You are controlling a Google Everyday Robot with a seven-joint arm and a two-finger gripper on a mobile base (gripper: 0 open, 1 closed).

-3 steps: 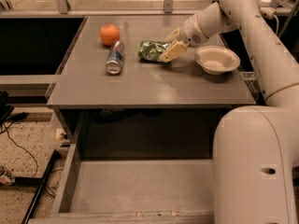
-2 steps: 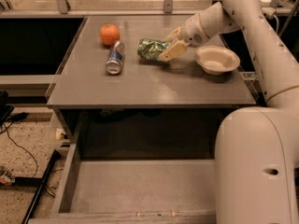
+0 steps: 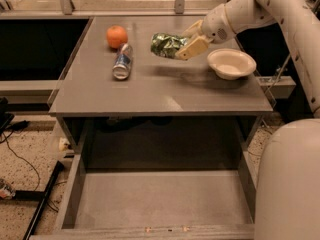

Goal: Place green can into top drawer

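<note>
The green can [image 3: 167,45] is shiny, crinkled and held lying sideways, lifted above the grey table top [image 3: 160,86] with its shadow below it. My gripper [image 3: 186,43] is shut on the can's right end, reaching in from the upper right. The top drawer [image 3: 162,200] is pulled open below the table's front edge; its flat grey bottom is bare.
An orange [image 3: 116,36] sits at the table's back left. A silver-and-blue can [image 3: 122,62] lies on its side just in front of it. A white bowl [image 3: 231,63] stands at the right. My arm's large white body [image 3: 290,184] fills the lower right, beside the drawer.
The gripper has lifted the green can off the table top and carried it slightly right; its shadow now shows beneath it.
</note>
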